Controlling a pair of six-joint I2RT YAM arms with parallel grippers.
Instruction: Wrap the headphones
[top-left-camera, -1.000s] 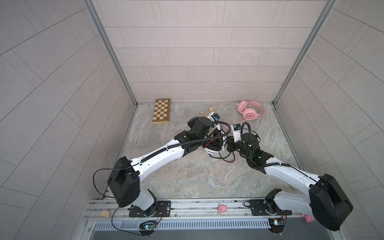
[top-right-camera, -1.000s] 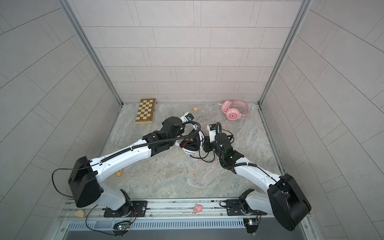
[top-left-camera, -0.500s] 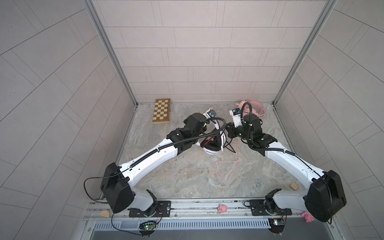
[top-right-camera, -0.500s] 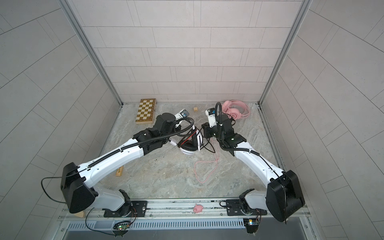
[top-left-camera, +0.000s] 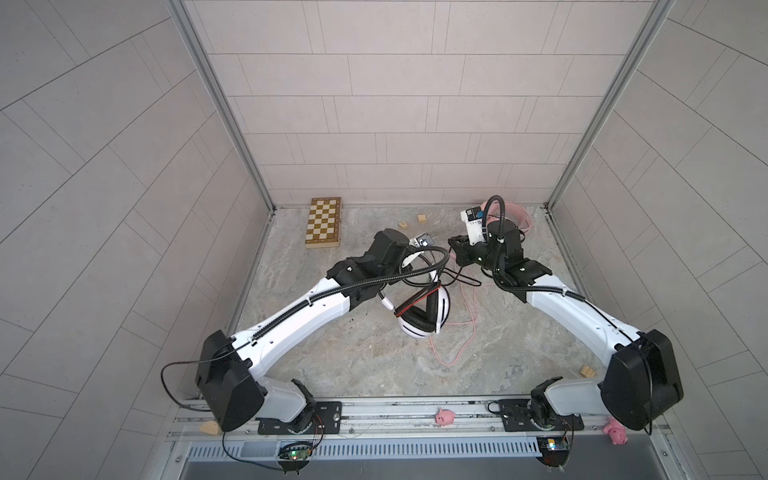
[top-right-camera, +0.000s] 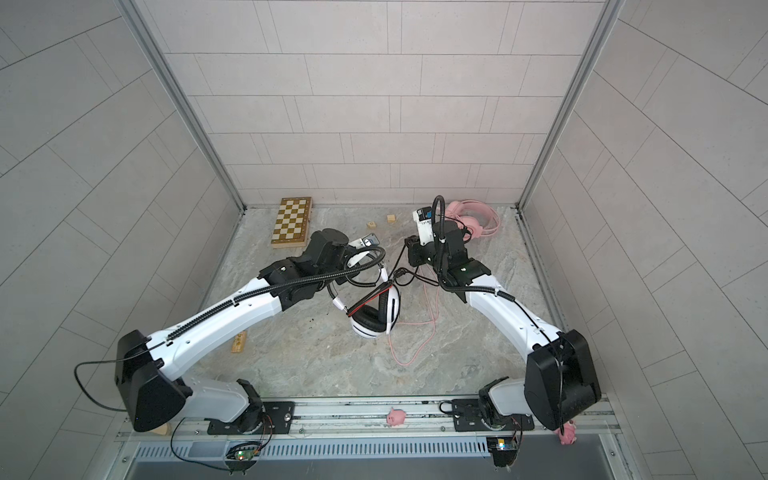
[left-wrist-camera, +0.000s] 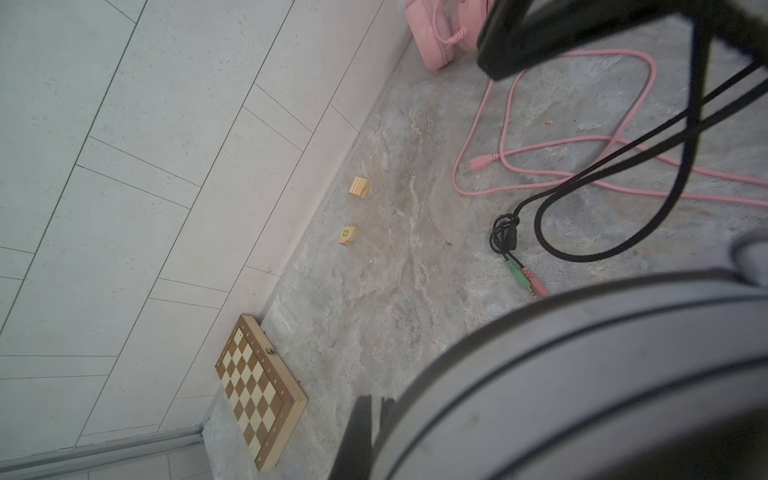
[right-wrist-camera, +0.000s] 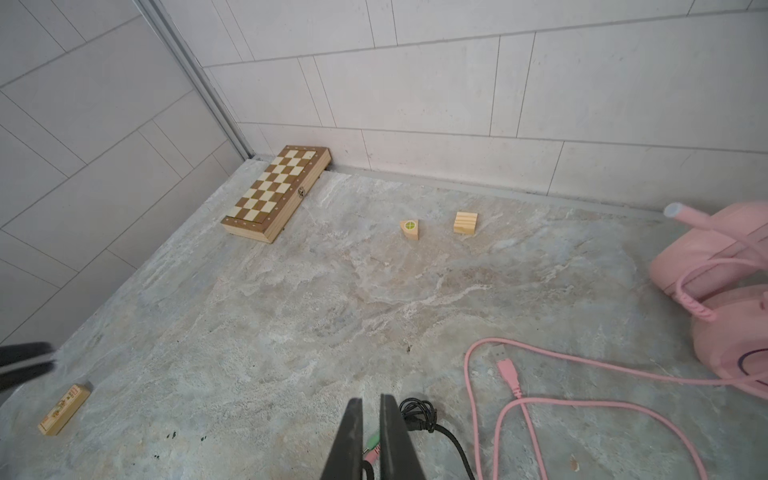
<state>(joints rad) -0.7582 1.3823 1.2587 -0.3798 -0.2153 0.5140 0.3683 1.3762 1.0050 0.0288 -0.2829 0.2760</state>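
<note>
two holds: left fingers (left-wrist-camera: 358, 436) clamp white headset (top-left-camera: 424, 318); right fingers (right-wrist-camera: 352, 436) nearly together, grip unclear; i'd wind black cord (right-wrist-camera: 454, 441) snugly.

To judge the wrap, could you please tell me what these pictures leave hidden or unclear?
- Left end effector: under its arm in both top views; the white headphones' blurred headband crowds it in the left wrist view, so its grip is unclear.
- Pink headphones: partly behind the right arm in both top views, cut by the edge in both wrist views.
- Black cord: the right wrist view's edge cuts it at the right end effector.
</note>
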